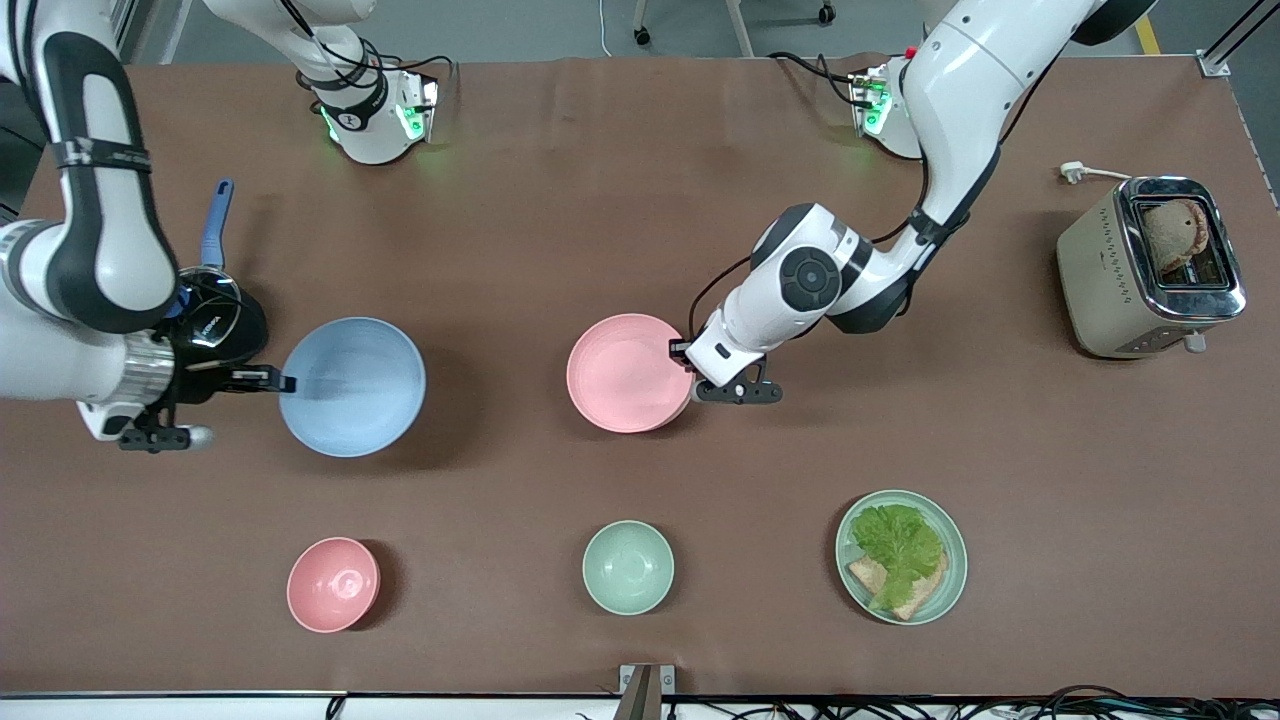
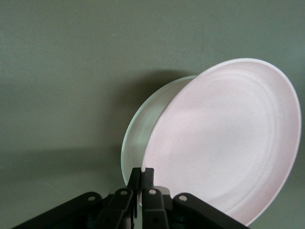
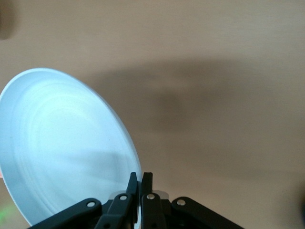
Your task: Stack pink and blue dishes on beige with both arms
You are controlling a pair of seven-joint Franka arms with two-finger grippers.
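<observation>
You won't find much to read here. The one bit of lettering sits on the black pot beside the right arm's wrist, a small white brand word too small to make out. The toaster carries only rows of small dots on its side, no legible label. The plates, bowls and table show no text, numbers or signs in any view.

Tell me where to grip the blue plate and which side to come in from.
Grip the thin raised rim. The blue plate is shallow and wide, so only its edge fits between two fingers. Come from the right arm's end of the table, where the right gripper is already shut on the rim and holds the plate tilted over the table.
</observation>
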